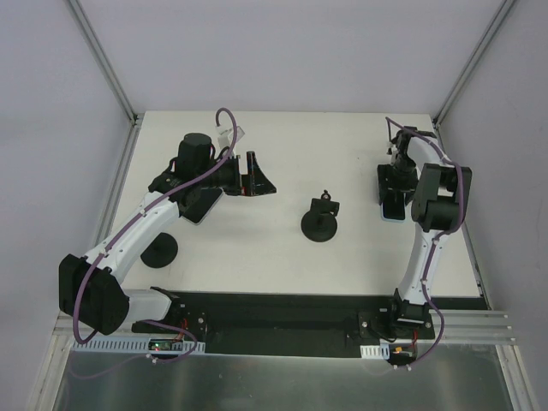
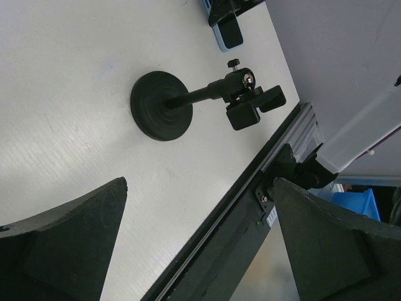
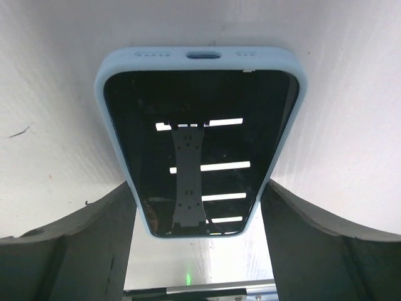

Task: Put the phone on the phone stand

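The phone stand [image 1: 321, 219] stands mid-table, with a round black base, a short post and a clamp cradle; it also shows in the left wrist view [image 2: 188, 103]. A dark phone with a pale rim [image 1: 199, 208] lies flat at the left, partly hidden under my left arm. My left gripper [image 1: 253, 177] is open and empty, left of the stand and apart from it; in its wrist view [image 2: 199, 188] the stand, the table and its near edge show between the fingers. My right gripper [image 1: 394, 181] is at the right, its fingers [image 3: 94, 238] gripping the near end of a light-blue-cased phone [image 3: 200, 138] lying flat.
The light-blue-cased phone [image 1: 393, 211] lies near the table's right edge. A second round black disc [image 1: 159, 250] sits at the front left beside my left arm. A black strip and metal rail [image 1: 300, 312] run along the near edge. Frame posts stand at the back corners.
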Robot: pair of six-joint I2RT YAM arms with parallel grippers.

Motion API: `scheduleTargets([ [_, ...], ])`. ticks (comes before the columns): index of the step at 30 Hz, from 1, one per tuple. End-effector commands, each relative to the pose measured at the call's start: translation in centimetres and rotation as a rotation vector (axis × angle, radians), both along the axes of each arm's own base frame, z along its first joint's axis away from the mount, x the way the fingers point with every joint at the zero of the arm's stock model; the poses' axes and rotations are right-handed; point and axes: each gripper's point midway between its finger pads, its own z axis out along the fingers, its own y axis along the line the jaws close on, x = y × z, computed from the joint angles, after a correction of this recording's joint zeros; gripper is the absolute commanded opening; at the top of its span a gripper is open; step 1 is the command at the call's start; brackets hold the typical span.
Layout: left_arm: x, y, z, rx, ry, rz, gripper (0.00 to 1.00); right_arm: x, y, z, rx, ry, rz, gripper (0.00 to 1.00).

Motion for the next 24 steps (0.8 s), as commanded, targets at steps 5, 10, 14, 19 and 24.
scheduleTargets([
  [5,0.2,0.1,1.4,0.011,-0.082,0.006,0.99,2.3,1.4,5.0,-0.027,-0.323,-0.013,0.27],
  [10,0.2,-0.1,1.2,0.008,-0.064,-0.008,0.99,2.6,2.2,6.2,-0.004,-0.505,-0.022,0.17],
  [14,0.2,0.0,1.2,0.013,-0.071,-0.005,0.99,3.2,3.6,7.8,0.027,-0.656,0.035,0.16],
  [19,0.1,-0.4,0.8,0.004,-0.048,-0.031,0.99,3.4,5.7,13.2,0.026,-0.899,0.127,0.18],
  [24,0.3,-0.9,0.6,-0.007,-0.021,-0.053,0.99,3.6,10.2,20.8,0.077,-1.209,0.314,0.17],
])
